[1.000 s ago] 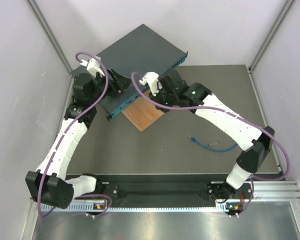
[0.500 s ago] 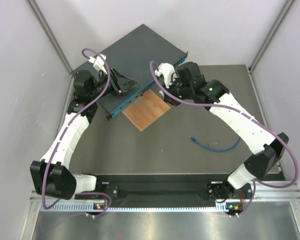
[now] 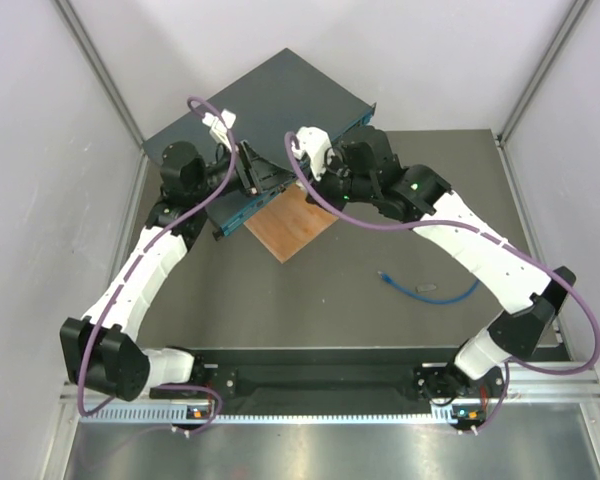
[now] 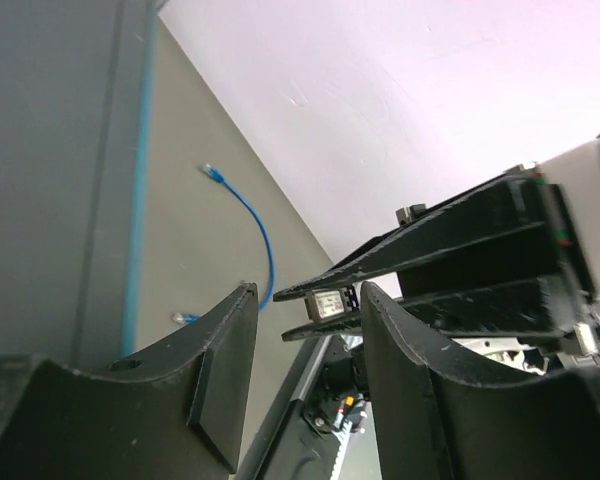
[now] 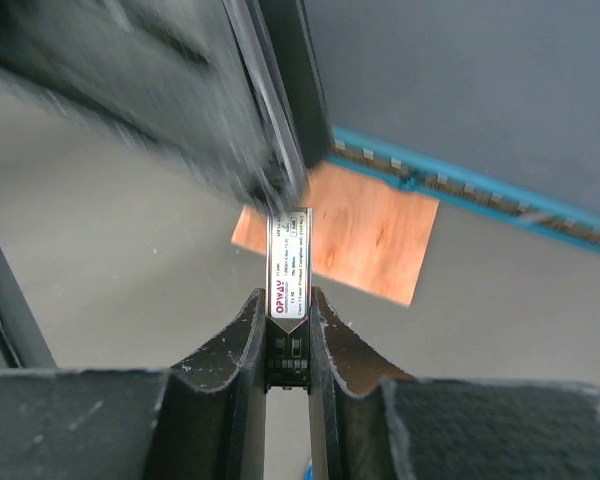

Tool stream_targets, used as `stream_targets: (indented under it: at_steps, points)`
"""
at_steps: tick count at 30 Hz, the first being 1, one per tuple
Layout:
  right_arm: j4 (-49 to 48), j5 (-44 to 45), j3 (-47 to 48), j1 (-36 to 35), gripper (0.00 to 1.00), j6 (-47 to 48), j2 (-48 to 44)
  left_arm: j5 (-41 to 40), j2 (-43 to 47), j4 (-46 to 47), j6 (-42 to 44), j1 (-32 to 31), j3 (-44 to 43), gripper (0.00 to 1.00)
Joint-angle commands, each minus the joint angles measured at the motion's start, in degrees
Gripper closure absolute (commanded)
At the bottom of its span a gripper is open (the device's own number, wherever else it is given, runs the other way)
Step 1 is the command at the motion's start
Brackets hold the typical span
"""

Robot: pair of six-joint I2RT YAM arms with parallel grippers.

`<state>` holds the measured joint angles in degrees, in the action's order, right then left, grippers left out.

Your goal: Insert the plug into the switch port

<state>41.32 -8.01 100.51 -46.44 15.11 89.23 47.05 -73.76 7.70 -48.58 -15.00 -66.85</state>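
1. At the near edge of the counter (image 3: 280, 310), the left arm (image 3: 140, 275) and the right arm (image 3: 480, 250) rise from their bases and lean toward the far side.
2. A thin blue cable (image 3: 440, 293) lies in a loose curve on the counter, right of centre. The plug (image 3: 384, 274) is at its left end, lying flat, touched by neither arm and well apart from the switch.
3. Farther on, an orange-brown wooden square (image 3: 295, 222) lies flat, just in front of the switch's front face.
4. Above the far side of that square, the two sets of jaws face each other, close together.
   - The right jaws are pinching a small metal module (image 5: 289, 270) with a printed label, which sticks out past their tips.
   - The left jaws are spread part-way and grip nothing. In the left wrist view the module shows in the gap beyond them.
   - The module does not touch the left arm's fingers.
5. Farthest back sits the switch (image 3: 270, 100), a dark teal box set askew at the far left. Its blue front face, with a row of sockets, is turned toward the arms.
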Motion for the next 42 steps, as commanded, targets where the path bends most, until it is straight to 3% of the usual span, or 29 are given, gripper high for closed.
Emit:
stream_targets:
  at_steps: [1, 8, 11, 13, 14, 16, 17, 18, 25, 32, 37, 42]
  points:
    - [-4.1, 2.4, 4.2, -1.8, 1.00, 1.4, -0.4, -1.5, 2.3, 1.3, -0.8, -1.6, -0.3, 0.50]
    - [-5.9, 4.7, 4.2, -4.5, 1.00, 3.4, -0.7, -3.9, 2.5, 0.6, -2.4, -3.0, 0.4, 0.53]
    - [-5.8, 5.5, 4.6, -5.0, 1.00, 3.7, -0.4, -3.5, 2.5, 2.4, -4.1, -3.0, 1.0, 0.66]
    - [-6.2, 6.4, 4.4, -5.1, 1.00, 3.7, -0.5, -3.4, 2.5, 3.1, -5.4, -3.1, 1.6, 0.83]
    - [-6.2, 6.8, 4.2, -5.1, 0.96, 3.7, -0.7, -3.1, 2.4, 3.4, -5.9, -3.1, 1.9, 0.89]
    - [-6.5, 7.7, 2.9, -5.1, 0.79, 4.3, -1.2, -3.5, 2.5, 3.7, -7.2, -3.0, 2.3, 1.00]
    - [-6.7, 7.7, 2.2, -5.1, 0.66, 4.7, -2.1, -4.1, 2.5, 4.0, -7.6, -3.0, 2.4, 1.00]
    - [-7.0, 7.7, 1.0, -5.1, 0.61, 5.3, -2.8, -4.2, 2.3, 4.7, -7.9, -2.9, 2.5, 1.00]
    - [-12.1, 7.5, -11.0, -4.7, 0.52, 9.2, -10.9, -4.3, 1.9, 7.4, -12.3, -2.6, 3.6, 1.00]
    - [-16.7, 4.1, -13.4, -4.4, 0.42, 9.1, -12.1, -3.1, 1.5, 9.9, -14.5, -2.6, 4.7, 1.00]
    - [-17.5, 1.8, -11.7, -4.4, 0.42, 9.2, -10.9, -2.7, 1.9, 10.9, -15.8, -2.6, 5.3, 1.00]
    - [-17.7, 1.3, -10.6, -4.3, 0.54, 9.2, -9.5, -1.8, 2.2, 11.5, -16.4, -2.6, 5.4, 1.00]
